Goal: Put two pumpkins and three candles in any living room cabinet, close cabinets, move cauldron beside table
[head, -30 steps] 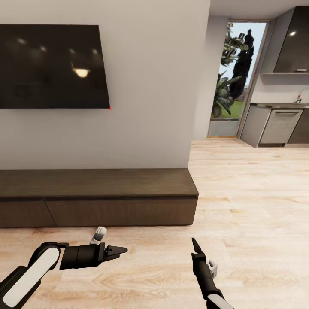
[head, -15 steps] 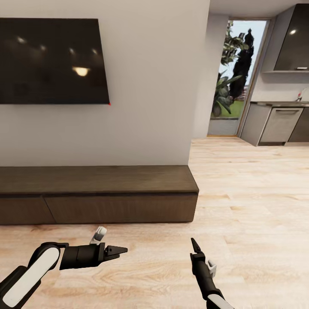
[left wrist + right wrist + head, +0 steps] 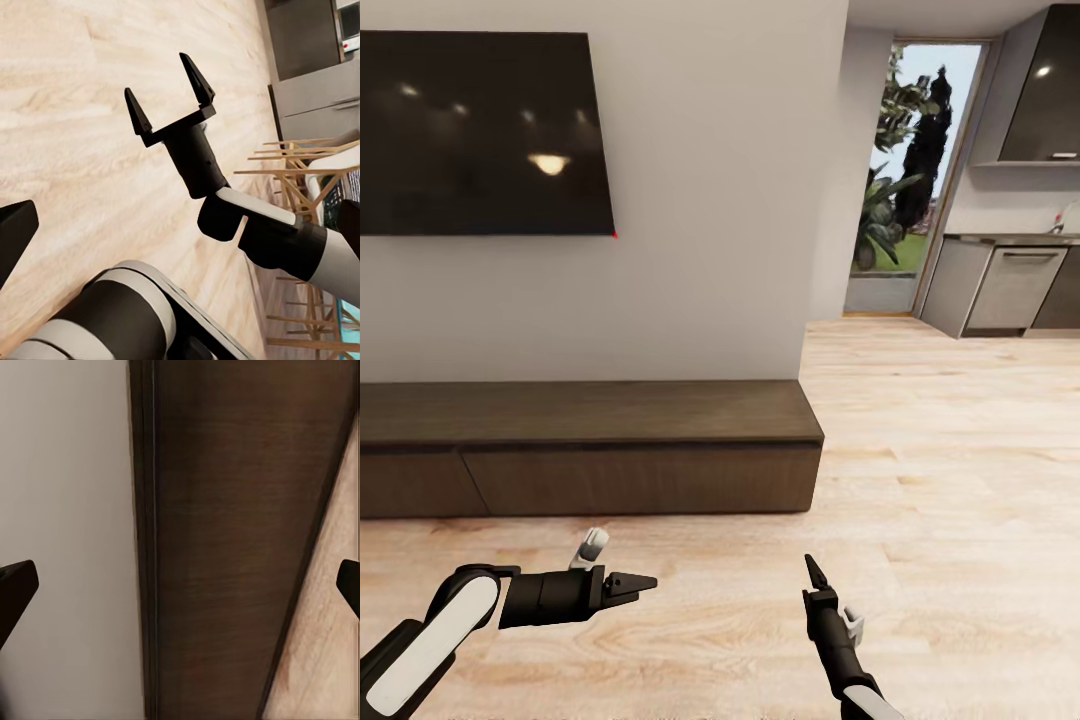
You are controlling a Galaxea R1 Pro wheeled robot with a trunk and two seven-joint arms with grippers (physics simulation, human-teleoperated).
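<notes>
Both arms were held low in front of the body. The left arm (image 3: pixel 430 640) was bent inward, its gripper (image 3: pixel 640 582) pointed sideways toward the right arm. The right gripper (image 3: pixel 169 88) was pointed forward, its 2 fingers (image 3: pixel 138 111) spread wide apart with nothing between them.

A large black television (image 3: pixel 480 133) is hanging on the pale wall (image 3: pixel 710 250) at ten o'clock, reflecting ceiling lights. Light wood flooring (image 3: pixel 960 470) is stretching from six toward two o'clock. At one o'clock a tall glass door (image 3: pixel 915 180) is showing garden plants (image 3: pixel 895 200). Grey kitchen units (image 3: pixel 1010 290) are standing at two o'clock, and pale wooden chairs (image 3: pixel 315 180) are standing beyond.
</notes>
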